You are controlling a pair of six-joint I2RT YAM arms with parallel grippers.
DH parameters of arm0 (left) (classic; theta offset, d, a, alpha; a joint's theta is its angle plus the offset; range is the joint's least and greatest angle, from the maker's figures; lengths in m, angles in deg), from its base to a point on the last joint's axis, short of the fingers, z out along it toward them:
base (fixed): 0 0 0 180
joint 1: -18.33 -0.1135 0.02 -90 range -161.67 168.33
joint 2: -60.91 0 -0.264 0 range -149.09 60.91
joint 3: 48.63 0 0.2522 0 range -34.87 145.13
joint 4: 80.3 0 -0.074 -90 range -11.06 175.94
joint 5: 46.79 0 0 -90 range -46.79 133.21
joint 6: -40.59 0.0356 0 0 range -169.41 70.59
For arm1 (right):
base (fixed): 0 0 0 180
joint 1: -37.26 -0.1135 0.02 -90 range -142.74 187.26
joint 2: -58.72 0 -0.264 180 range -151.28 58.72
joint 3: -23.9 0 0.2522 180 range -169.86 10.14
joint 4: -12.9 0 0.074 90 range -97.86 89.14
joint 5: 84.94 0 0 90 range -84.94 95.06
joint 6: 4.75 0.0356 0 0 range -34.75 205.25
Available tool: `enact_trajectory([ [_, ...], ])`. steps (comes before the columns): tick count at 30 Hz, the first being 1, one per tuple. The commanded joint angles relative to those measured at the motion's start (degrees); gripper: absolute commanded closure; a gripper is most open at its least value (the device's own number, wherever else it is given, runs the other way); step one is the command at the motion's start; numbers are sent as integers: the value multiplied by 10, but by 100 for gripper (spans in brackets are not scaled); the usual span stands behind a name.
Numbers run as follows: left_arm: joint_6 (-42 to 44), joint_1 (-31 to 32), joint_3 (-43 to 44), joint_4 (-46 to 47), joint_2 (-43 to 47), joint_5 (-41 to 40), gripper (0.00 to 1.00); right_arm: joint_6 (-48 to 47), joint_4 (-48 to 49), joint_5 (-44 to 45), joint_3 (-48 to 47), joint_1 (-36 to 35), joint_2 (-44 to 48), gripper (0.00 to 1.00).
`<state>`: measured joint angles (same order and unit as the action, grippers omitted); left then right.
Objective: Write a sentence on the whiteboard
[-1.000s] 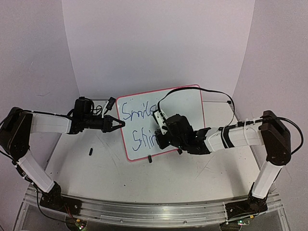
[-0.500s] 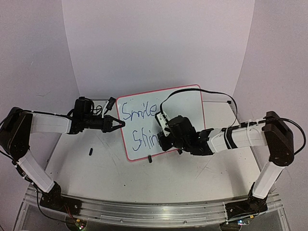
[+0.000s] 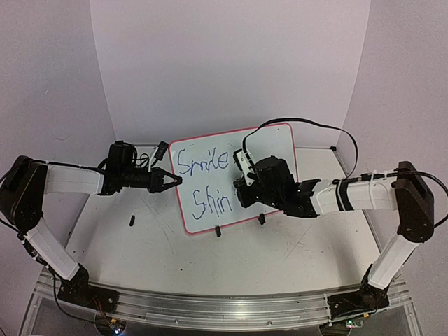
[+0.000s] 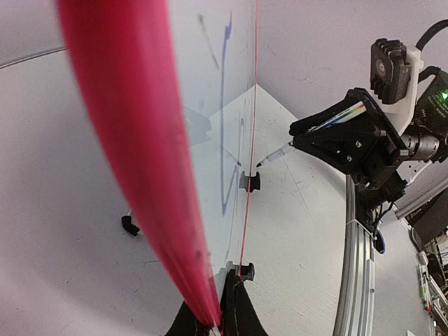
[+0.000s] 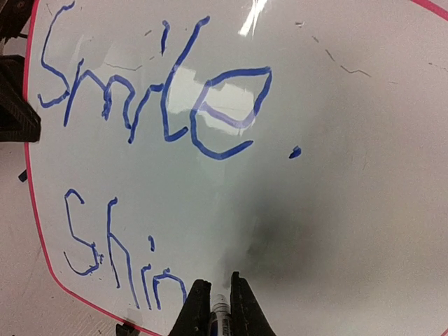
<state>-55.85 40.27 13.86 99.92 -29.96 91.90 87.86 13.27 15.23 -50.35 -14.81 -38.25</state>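
The whiteboard [image 3: 274, 150], red-framed, stands tilted at the table's middle on two black clip feet [image 3: 218, 231]. "Smile" and "Shin" are written on it in blue. My left gripper [image 3: 176, 180] is shut on the board's left edge; the left wrist view shows its fingertips [image 4: 236, 308] pinching the red frame [image 4: 133, 161]. My right gripper [image 3: 243, 192] is shut on a blue marker [image 5: 220, 313] pointing at the whiteboard [image 5: 350, 210] just right of the "n". The marker's tip [image 4: 260, 163] is a little off the surface.
A small black piece [image 3: 131, 222] lies on the table left of the board. The right arm's black cable [image 3: 308, 126] arches over the board's top. A metal rail [image 3: 210, 308] runs along the near edge.
My right gripper has moved right along the board's lower line, uncovering the finished "n" of "Shin". The left gripper and the board have not moved.
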Motion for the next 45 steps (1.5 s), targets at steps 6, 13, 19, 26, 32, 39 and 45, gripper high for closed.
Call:
enact_trajectory([
  [6, 63, 8, -9, -62, -28, -119, 100, -21, 19, -7, -3, -17, -12, 100],
  [13, 63, 8, -7, -62, -32, -117, 100, -39, 24, 2, -1, -20, -7, 100],
  [19, 63, 8, -7, -62, -32, -118, 100, -43, 27, 12, 2, -18, -8, 100],
  [26, 63, 7, -8, -62, -31, -117, 100, -43, 27, -5, -6, -20, -21, 100],
  [32, 63, 8, -10, -63, -28, -118, 100, -37, 27, -8, -12, -28, -34, 100],
  [39, 63, 8, -9, -63, -28, -117, 100, -35, 27, 33, -9, -27, -39, 100],
  [45, 63, 7, -9, -63, -28, -119, 100, -31, 27, 49, 2, -22, -37, 100],
])
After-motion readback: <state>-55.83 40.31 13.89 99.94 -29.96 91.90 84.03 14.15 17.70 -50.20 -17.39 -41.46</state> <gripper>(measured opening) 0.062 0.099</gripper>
